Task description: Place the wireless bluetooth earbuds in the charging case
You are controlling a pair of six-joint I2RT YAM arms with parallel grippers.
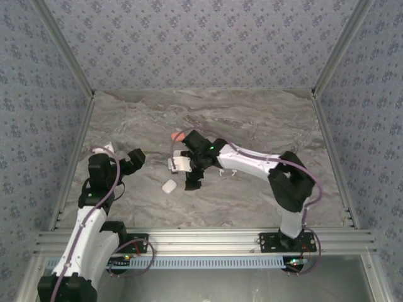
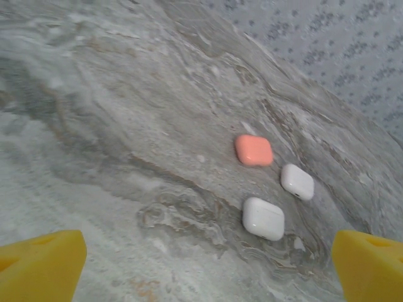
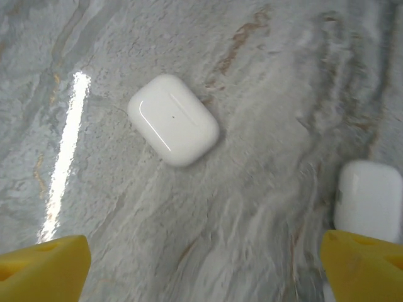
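Grey marble worktop [image 1: 264,126], blue patterned walls [image 1: 201,44]. Left gripper [image 2: 208,267] is spread wide, holds nothing, touches nothing. Right gripper [image 3: 204,267] is also wide and empty, above the marble near two white cases [image 3: 174,119]. Charging cases: four, one coral case [image 2: 254,150] and three white. Earbuds [image 1: 225,171]: tiny white specks beside the right forearm, too small to count.

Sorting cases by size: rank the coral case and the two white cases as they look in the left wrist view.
1. Nearest white case, though nearness to the camera may inflate it.
2. Coral case and farther white case: too alike to rank.
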